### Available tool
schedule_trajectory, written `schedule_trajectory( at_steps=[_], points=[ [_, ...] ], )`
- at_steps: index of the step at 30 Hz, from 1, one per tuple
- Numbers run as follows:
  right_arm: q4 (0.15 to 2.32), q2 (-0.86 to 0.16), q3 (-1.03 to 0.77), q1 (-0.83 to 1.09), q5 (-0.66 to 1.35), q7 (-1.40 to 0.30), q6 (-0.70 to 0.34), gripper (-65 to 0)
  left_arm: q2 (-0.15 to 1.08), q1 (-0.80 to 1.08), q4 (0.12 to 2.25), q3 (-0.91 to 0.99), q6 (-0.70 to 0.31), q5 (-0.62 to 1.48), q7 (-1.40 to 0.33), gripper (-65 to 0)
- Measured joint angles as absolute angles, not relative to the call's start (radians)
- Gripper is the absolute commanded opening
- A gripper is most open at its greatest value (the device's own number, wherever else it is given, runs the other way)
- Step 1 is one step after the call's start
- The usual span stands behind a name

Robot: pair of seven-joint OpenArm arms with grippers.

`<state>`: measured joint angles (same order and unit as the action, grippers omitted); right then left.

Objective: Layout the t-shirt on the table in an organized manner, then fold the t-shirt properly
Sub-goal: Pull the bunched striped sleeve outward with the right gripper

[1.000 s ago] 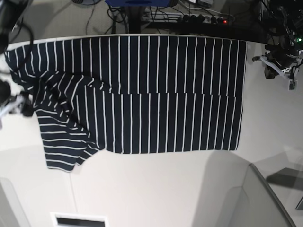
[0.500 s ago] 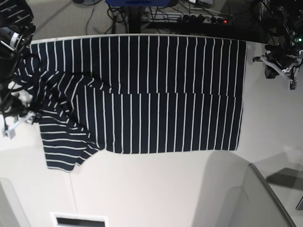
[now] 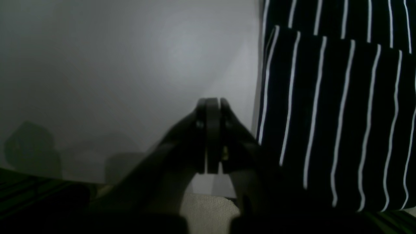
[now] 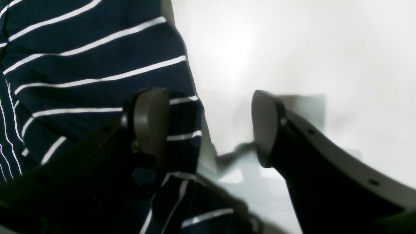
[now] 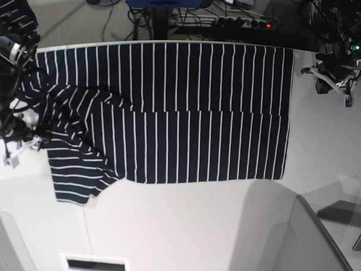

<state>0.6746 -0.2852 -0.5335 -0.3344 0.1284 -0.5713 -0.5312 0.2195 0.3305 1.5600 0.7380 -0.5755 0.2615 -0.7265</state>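
No writing, brand mark, number or sign can be read anywhere from where I stand, neither on the dark navy cloth t-shirt with thin white stripes (image 5: 186,107) nor on the smooth matte white counter (image 5: 186,226) under it.

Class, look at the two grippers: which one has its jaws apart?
The right gripper, beside the t-shirt's sleeve; the left gripper is shut over bare table.

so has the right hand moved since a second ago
Yes. In the base view the right hand has shifted down along the t-shirt sleeve edge, nearer the table's front.
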Motion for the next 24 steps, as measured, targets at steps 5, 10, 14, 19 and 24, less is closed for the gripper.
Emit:
schedule_trajectory(
  at_steps=[5,10,14,19,24],
  points=[
    [0.681,-0.288,-0.458,-0.338,0.126,-0.596,-0.531,-27.3,0.22,0.33,1.56,0.738,-0.575,0.262,-0.727,-65.0],
    [0.682,-0.288,-0.451,-0.338,0.128,-0.601,-0.531,-27.5,0.22,0.331,1.56,0.738,-0.575,0.262,-0.727,-65.0],
    [0.687,-0.287,-0.451,-0.339,0.133,-0.632,-0.532,-27.5,0.22,0.331,1.56,0.738,-0.575,0.262,-0.727,-65.0],
    [0.687,-0.287,-0.451,-0.338,0.133,-0.633,-0.531,-36.5,0.22,0.33,1.56,0.738,-0.575,0.262,-0.727,-65.0],
    [0.685,-0.287,-0.452,-0.337,0.134,-0.648,-0.531,-60.3,0.22,0.33,1.56,0.738,-0.575,0.262,-0.727,-65.0]
  ],
)
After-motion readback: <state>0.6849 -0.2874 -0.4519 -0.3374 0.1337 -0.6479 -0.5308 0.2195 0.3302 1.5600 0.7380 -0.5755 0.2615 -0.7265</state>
